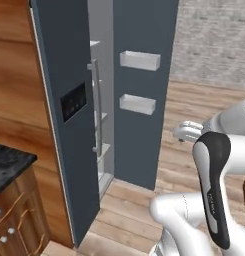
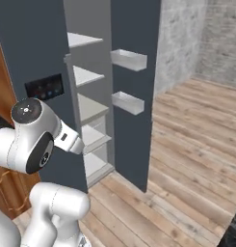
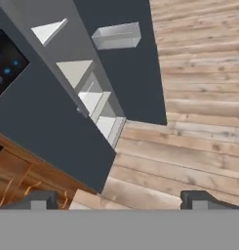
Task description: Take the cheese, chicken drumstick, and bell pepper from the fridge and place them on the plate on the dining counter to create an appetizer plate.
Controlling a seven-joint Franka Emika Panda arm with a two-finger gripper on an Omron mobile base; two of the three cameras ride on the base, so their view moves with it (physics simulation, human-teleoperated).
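Ahead of the base stands the fridge [image 1: 69, 150], a tall slate-grey slab with flat matte faces. One door is swung open, and on its inner side hang two shallow translucent white bins [image 1: 139, 60], one above the other. A long grey bar handle [image 1: 96, 107] runs down the near door, beside a small black panel [image 1: 73, 102] dotted with blue lights. Through the gap, thin white shelves [image 2: 85, 76] step down the interior; what shows of them is bare, and neither cheese, drumstick nor pepper can be made out from these angles. Pale wooden planks [image 2: 187, 144] cover the floor, a rough grey brick wall [image 1: 214, 40] rises behind, and a corner of veined black marble worktop [image 1: 9, 165] sits over wooden drawers at the left. In the hand view the gripper [image 3: 121, 199] hangs over the planks with its dark fingertips [image 3: 201, 198] spread wide, holding nothing and touching nothing.
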